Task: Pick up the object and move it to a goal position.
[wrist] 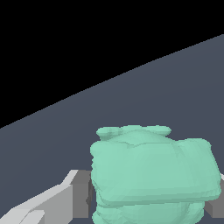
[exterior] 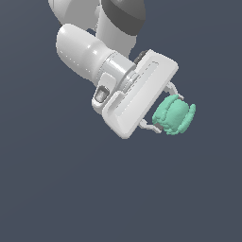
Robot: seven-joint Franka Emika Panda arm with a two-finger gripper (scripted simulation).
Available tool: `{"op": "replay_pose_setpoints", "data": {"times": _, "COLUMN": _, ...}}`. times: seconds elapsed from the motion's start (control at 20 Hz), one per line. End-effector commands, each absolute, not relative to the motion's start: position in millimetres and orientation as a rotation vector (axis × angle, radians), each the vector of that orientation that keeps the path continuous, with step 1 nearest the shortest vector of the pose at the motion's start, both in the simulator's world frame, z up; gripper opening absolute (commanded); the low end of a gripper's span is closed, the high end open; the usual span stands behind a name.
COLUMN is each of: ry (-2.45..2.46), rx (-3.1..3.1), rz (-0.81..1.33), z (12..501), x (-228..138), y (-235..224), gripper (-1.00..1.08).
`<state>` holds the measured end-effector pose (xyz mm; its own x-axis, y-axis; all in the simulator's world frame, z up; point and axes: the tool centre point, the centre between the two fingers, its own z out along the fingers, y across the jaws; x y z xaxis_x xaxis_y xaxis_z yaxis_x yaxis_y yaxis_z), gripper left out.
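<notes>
Mint-green object (wrist: 153, 173) pinched in the white hand (exterior: 165, 111), fingertips mostly hidden behind its bulges.

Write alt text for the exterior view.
A white robot arm's end effector grips a small mint-green lumpy object between its two fingers, against a plain dark blue-grey background. The arm reaches in from the top of the picture.

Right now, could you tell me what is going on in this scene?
A white Franka arm is handling a small mint-green lumpy object. The gripper is shut on it, one finger on each side, as the wrist view confirms. Nothing else shows around it, only the plain dark grey floor; no goal marker is visible.
</notes>
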<state>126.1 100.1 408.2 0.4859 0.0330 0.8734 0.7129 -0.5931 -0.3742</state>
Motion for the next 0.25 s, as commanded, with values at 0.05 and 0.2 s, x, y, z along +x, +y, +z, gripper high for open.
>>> {"op": "replay_pose_setpoints", "data": {"times": 0.05, "ry": -0.624, "rx": -1.963, "rz": -1.139, "z": 410.4, "x": 125.7, "y": 101.0, "gripper": -1.00}}
{"op": "replay_pose_setpoints", "data": {"times": 0.2, "ry": -0.621, "rx": -1.968, "rz": -1.136, "z": 408.8, "x": 125.7, "y": 101.7, "gripper": -1.00}}
